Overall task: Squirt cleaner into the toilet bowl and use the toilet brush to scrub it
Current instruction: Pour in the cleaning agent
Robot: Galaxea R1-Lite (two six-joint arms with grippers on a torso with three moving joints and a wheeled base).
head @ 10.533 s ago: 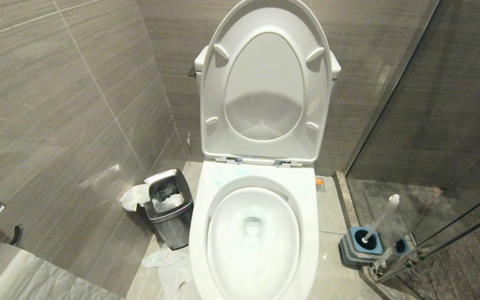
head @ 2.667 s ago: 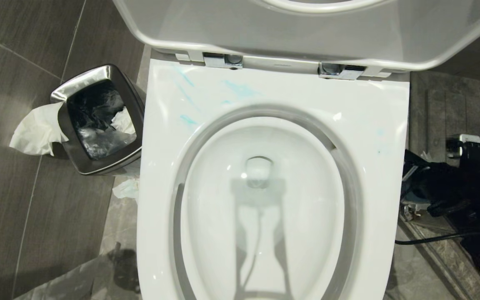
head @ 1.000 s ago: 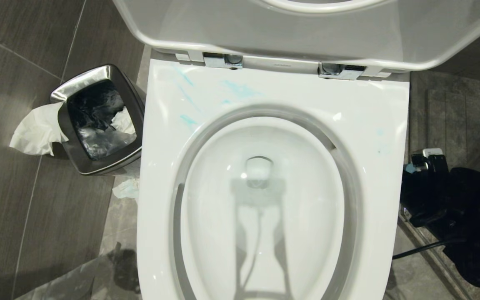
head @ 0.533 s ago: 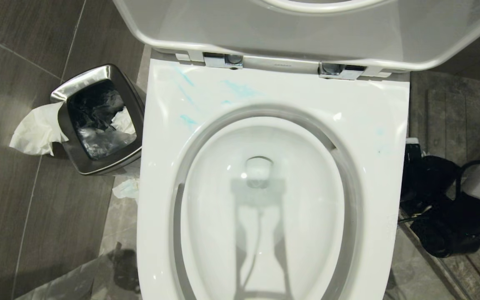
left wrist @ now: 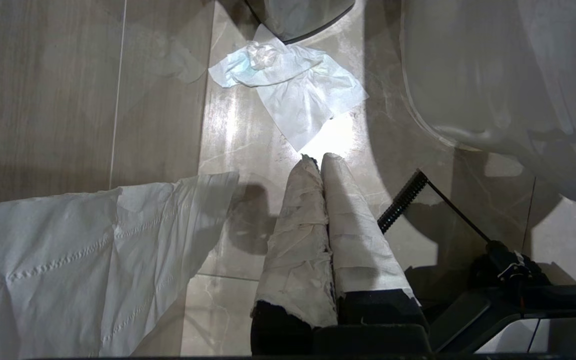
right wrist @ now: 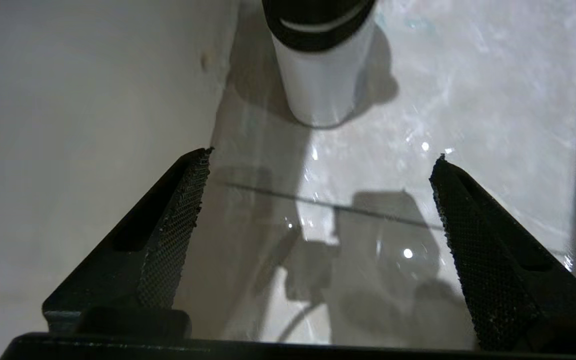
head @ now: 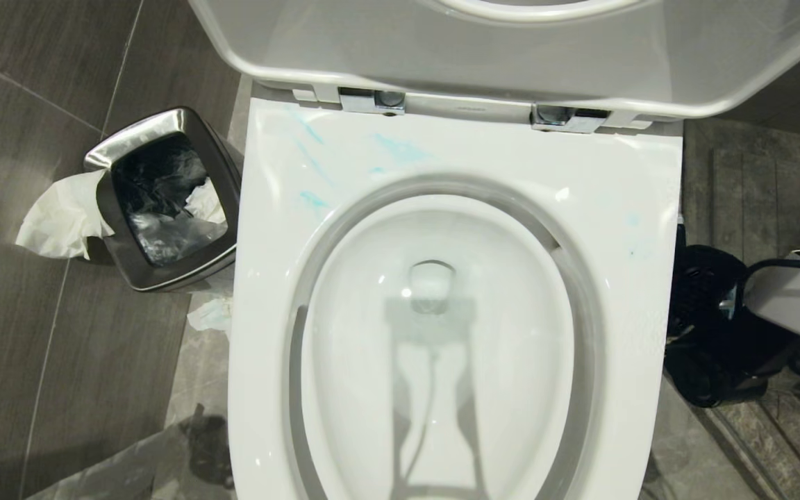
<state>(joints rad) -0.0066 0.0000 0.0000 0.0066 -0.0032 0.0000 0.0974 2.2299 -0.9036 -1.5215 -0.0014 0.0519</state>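
- Right wrist view: the right gripper point(right wrist: 318, 220) now gapes wide and empty, low beside the bowl point(head: 622, 201), a white cylinder point(right wrist: 320, 75) ahead.
- Left gripper point(left wrist: 318, 165), wrapped, is pressed shut, parked.
- Farther, cleaner point(head: 400, 148) smears the rim; the brush is unseen, so scrubbing waits.

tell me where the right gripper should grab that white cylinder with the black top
On the white cylinder, probably the plain body below its black band: round, seemingly upright on the floor. Come in level with the right gripper open, fingers either side, minding the toilet bowl close beside it.
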